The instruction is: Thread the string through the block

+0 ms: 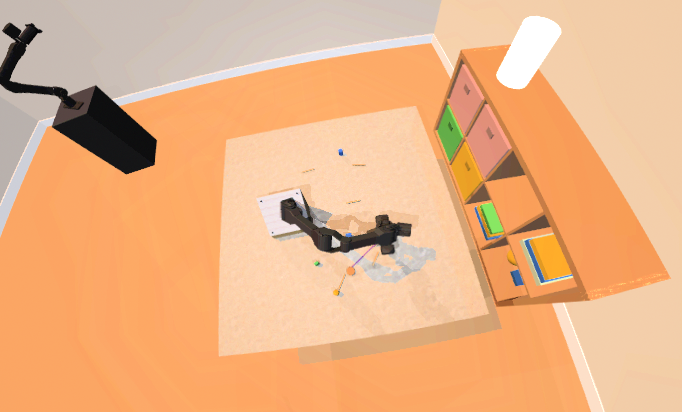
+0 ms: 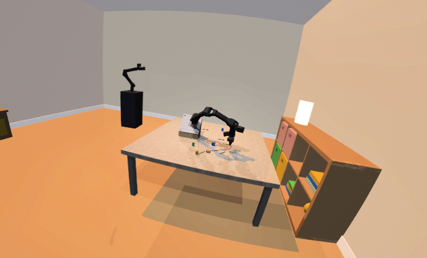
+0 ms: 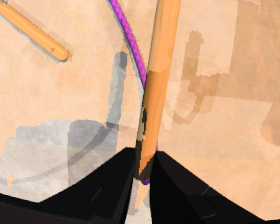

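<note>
The shelf point(image 1: 579, 168) point(image 2: 330, 144) has two pink bins point(image 1: 490, 134) point(image 2: 291, 141), a green bin point(image 1: 450, 134) point(image 2: 275, 153) and a yellow bin point(image 1: 466, 171) point(image 2: 282, 166) in its compartments; what they hold cannot be seen. Of its open compartments, one has a smaller book stack point(image 1: 491, 219) point(image 2: 291, 187) with a green top, another a larger book stack point(image 1: 551, 258) point(image 2: 316, 178) with a yellow top. A yellow ball point(image 1: 511, 257) point(image 2: 307, 207) sits in a lower compartment; the top view also shows a blue piece point(image 1: 516, 277) near it, which the exterior view does not. A white lamp point(image 1: 528, 51) point(image 2: 303, 113) stands on the shelf. The wrist view alone shows the stick point(image 3: 161, 65) clearly: the claw point(image 2: 230, 143) point(image 3: 143, 159) is clamped on it, above the surface point(image 1: 282, 307) point(image 2: 163, 144) point(image 3: 231, 130). In the top view the arm point(image 1: 323, 240) point(image 2: 220, 116) hides that grip. The purple string point(image 1: 363, 256) point(image 2: 221, 149) point(image 3: 131, 40) passes beside the stick in the wrist view, and the top view traces it from the button point(image 1: 350, 271) point(image 2: 208, 151) to under the arm. The holed block cannot be made out with certainty. Only the exterior view shows the dark legs point(image 2: 132, 176).
</note>
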`<state>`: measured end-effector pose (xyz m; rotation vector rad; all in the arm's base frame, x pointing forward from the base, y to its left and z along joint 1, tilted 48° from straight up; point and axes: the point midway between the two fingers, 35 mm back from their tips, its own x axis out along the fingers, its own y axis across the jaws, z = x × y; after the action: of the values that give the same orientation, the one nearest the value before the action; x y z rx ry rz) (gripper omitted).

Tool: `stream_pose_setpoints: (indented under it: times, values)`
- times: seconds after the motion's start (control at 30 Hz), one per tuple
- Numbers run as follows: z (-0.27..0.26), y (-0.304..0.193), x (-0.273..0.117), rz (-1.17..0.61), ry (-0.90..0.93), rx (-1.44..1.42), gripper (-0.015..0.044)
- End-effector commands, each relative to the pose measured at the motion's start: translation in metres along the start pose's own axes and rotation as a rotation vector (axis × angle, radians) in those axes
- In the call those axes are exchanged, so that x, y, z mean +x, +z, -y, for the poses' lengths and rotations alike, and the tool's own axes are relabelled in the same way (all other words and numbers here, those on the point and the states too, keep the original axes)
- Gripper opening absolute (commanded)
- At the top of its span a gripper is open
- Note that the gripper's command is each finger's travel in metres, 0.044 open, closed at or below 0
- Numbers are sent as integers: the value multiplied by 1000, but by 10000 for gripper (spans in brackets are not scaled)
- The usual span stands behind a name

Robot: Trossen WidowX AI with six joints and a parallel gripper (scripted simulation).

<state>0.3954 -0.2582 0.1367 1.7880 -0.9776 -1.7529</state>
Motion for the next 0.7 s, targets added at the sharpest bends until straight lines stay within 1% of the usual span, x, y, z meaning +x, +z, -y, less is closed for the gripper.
stream_pose_setpoints:
  times: [0.0,0.67]
  values:
    - [-2,-8,-2,-7,2,10,0]
    - [-1,-29,-2,-8,3,11,0]
